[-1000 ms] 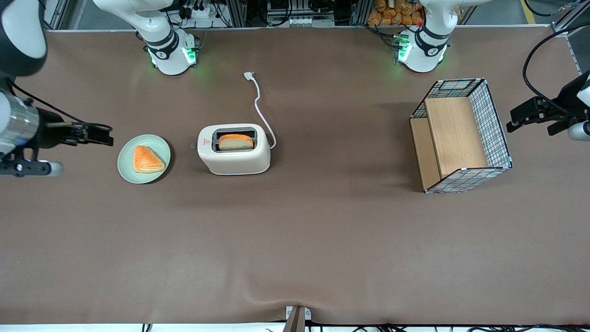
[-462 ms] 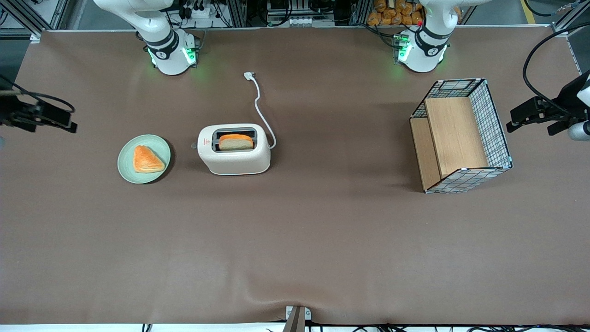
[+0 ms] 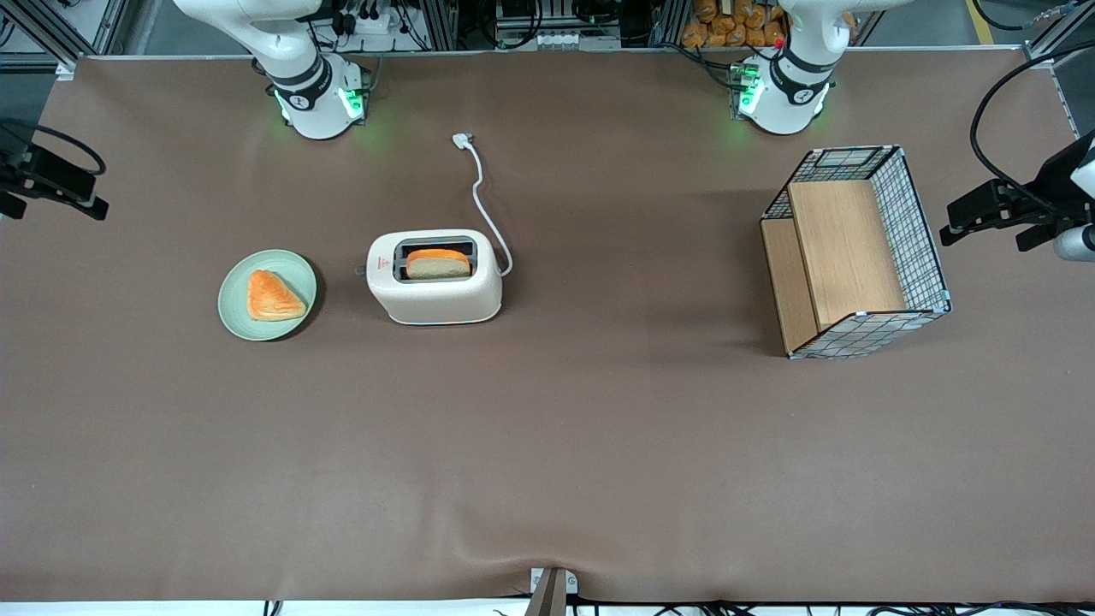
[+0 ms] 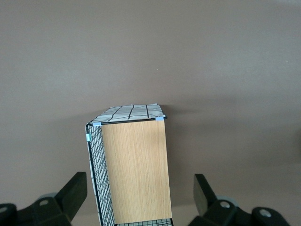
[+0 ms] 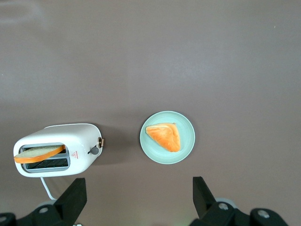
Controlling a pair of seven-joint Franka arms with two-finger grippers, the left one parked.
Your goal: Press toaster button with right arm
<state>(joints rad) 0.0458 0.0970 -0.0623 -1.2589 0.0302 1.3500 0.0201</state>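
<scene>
Brown matte table [image 3: 547, 445] bears rounded cream toaster [image 3: 435, 278]; black claw [image 5: 136, 200] hangs above, spread wide, empty.

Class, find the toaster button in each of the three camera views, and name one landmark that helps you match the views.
Front view: the toaster button sticks out of the toaster at the end facing the green plate; the right arm's hand hangs open past the plate.
Right wrist view: button between toaster and plate.
Left wrist view: not in it.
Shared landmark: the green plate.
</scene>
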